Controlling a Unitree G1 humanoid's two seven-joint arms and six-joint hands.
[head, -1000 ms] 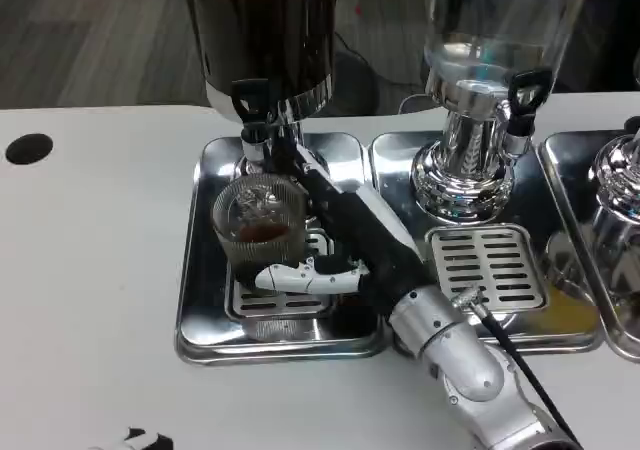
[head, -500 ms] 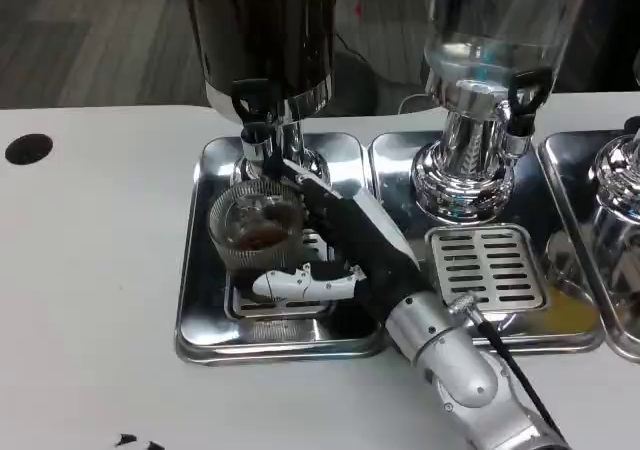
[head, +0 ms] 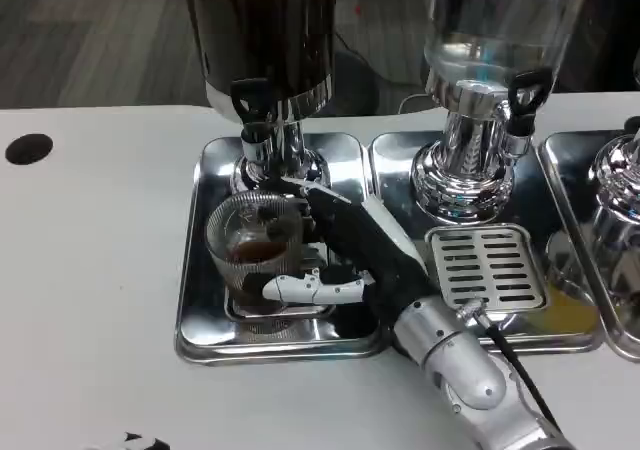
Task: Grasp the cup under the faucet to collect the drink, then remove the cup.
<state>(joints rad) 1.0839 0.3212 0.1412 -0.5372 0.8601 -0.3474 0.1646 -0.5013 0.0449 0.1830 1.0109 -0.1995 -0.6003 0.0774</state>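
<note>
A ribbed clear glass cup (head: 252,250) with a little brown drink in its bottom stands over the drip grate of the left steel tray (head: 196,300). It sits just in front of the dark dispenser's faucet (head: 256,135), slightly toward me from the spout. My right hand (head: 345,250) grips the cup from its right side, with white fingers (head: 305,290) wrapping round the front and dark ones behind it. The silver right forearm (head: 460,370) runs down to the lower right.
A clear-tank dispenser (head: 480,80) stands on the middle tray (head: 395,155) with its own slotted grate (head: 487,267). A third chrome dispenser (head: 615,185) shows at the right edge. A black hole (head: 28,148) marks the white table at far left.
The right hand has drawn the cup toward me and down in the picture, away from under the spout. The forearm has shifted with it.
</note>
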